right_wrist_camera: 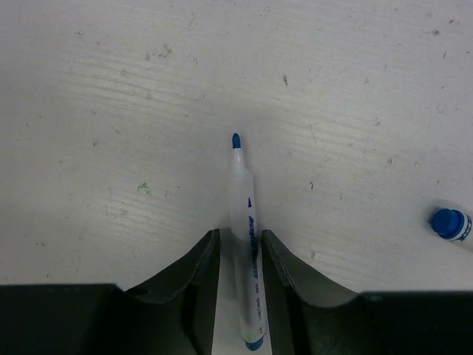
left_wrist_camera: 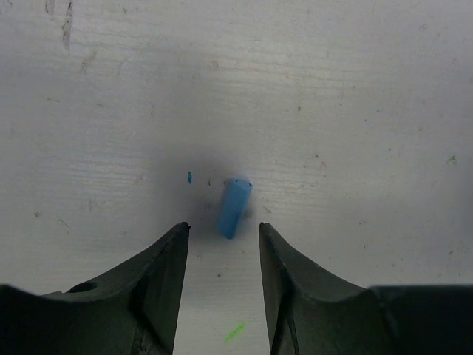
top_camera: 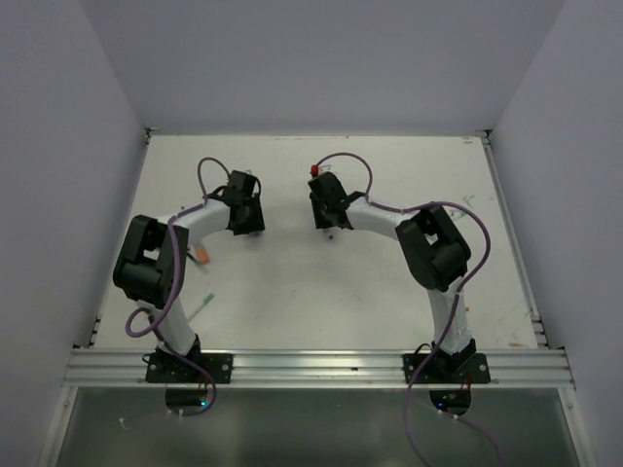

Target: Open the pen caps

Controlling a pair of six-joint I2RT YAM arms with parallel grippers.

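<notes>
A small blue pen cap (left_wrist_camera: 234, 207) lies loose on the white table, just beyond the tips of my left gripper (left_wrist_camera: 223, 231), which is open and empty. A whitish pen (right_wrist_camera: 244, 214) with its blue tip bare lies on the table between the fingers of my right gripper (right_wrist_camera: 240, 237). The jaws stand slightly apart, with a gap on the pen's left side. In the top view both grippers, left (top_camera: 246, 216) and right (top_camera: 329, 216), point down at the table's far middle, a little apart from each other.
Another blue-ended pen (right_wrist_camera: 449, 223) shows at the right edge of the right wrist view. A red piece (top_camera: 314, 170) lies behind my right gripper. An orange pen (top_camera: 201, 256) and a green-ended pen (top_camera: 206, 302) lie beside my left arm. Walls enclose the table (top_camera: 389, 292).
</notes>
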